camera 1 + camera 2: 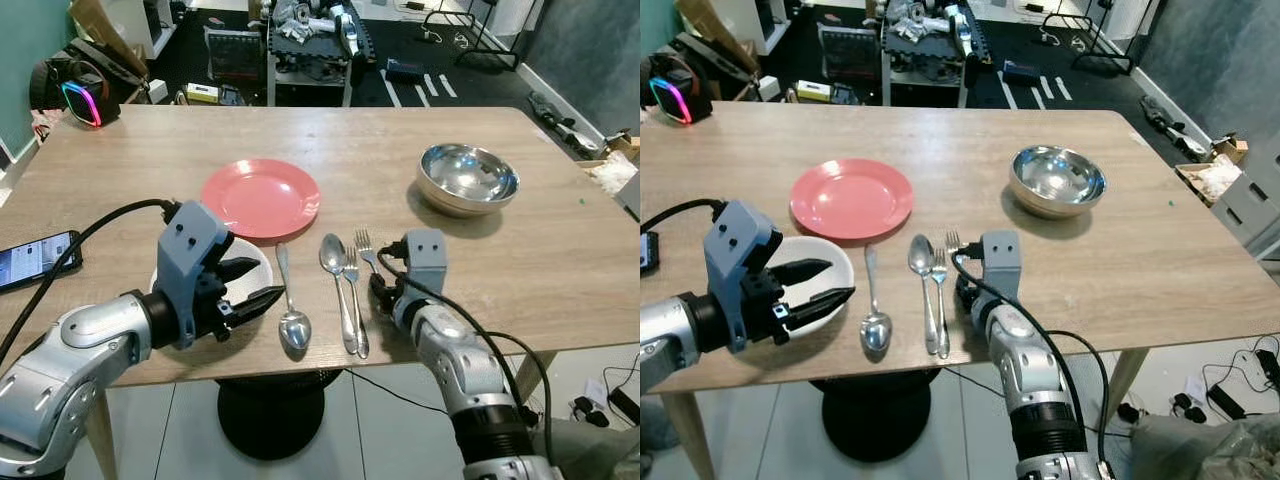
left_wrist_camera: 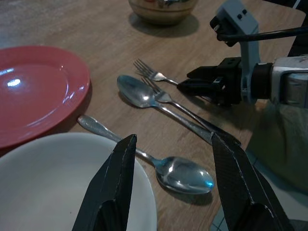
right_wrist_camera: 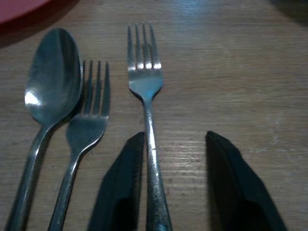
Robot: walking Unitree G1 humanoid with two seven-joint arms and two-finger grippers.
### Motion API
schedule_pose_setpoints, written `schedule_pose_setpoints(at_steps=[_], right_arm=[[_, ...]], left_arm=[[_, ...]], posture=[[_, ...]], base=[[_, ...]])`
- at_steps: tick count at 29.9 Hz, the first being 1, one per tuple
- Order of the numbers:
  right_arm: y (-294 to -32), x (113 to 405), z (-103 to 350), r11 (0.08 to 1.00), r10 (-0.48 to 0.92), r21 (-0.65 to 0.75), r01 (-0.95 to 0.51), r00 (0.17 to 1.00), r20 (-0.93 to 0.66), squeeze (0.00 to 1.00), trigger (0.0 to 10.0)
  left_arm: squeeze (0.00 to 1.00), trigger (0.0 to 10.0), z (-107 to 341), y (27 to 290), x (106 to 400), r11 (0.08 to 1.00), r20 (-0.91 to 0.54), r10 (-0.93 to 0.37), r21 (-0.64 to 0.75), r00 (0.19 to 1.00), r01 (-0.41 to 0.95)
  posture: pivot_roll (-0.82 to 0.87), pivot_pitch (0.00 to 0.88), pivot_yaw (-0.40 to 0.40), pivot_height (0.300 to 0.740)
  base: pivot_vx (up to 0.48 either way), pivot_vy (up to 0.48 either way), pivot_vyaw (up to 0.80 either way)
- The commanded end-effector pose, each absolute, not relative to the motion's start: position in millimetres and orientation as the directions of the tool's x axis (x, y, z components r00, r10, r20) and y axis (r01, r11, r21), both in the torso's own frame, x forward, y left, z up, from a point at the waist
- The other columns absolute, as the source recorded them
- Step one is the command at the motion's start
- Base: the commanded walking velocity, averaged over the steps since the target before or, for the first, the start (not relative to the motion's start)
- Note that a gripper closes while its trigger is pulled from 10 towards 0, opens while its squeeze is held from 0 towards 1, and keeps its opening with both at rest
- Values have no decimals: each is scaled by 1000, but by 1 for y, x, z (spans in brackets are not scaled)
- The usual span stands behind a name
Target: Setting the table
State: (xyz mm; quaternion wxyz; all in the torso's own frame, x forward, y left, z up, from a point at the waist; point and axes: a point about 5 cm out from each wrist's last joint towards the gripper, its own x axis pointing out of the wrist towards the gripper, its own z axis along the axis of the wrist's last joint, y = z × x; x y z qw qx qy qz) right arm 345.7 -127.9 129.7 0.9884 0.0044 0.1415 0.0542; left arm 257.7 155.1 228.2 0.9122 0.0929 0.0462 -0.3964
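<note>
1. A light wooden table (image 1: 330, 140) spans the frame; beyond its far edge, at the top, lie a dark floor, a cluttered cart (image 1: 310, 40) and a glowing speaker (image 1: 85, 100) at upper left.
2. Centre frame sits a pink plate (image 1: 260, 197); a steel bowl (image 1: 468, 178) stands well apart at right. A phone (image 1: 35, 260) lies at the left edge.
3. Near the lower edge lie a white bowl (image 1: 830, 262), a small spoon (image 1: 292, 322), a large spoon (image 1: 335, 262) touching a fork (image 1: 352, 275), and a second fork (image 1: 364, 243).
4. The left gripper (image 1: 250, 290) hovers over the white bowl, fingers spread.
5. The right gripper (image 3: 175, 183), seen in its wrist view, stands open at the second fork's handle, one finger just beside it.
6. The cutlery sits close to the near table edge; bare wood lies around the steel bowl.
</note>
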Motion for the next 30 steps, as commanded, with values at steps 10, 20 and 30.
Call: schedule_pose_setpoints(at_steps=[10, 20, 30], right_arm=[[-128, 325, 83, 991, 120, 2, -133, 886, -448, 0, 0], [-132, 330, 89, 993, 108, 3, -118, 893, -437, 0, 0], [-119, 342, 161, 895, 252, 395, -207, 966, -64, 0, 3137]], left_arm=[[0, 10000, 198, 169, 263, 767, -238, -616, 32, 751, 640], [0, 10000, 199, 168, 265, 780, -233, -602, 36, 764, 625], [0, 10000, 197, 167, 266, 787, -231, -593, 37, 772, 616]], posture=[[103, 120, 2, 740], [102, 120, 0, 740], [100, 117, 5, 740]], base=[[0, 0, 0], [0, 0, 0], [0, 0, 0]])
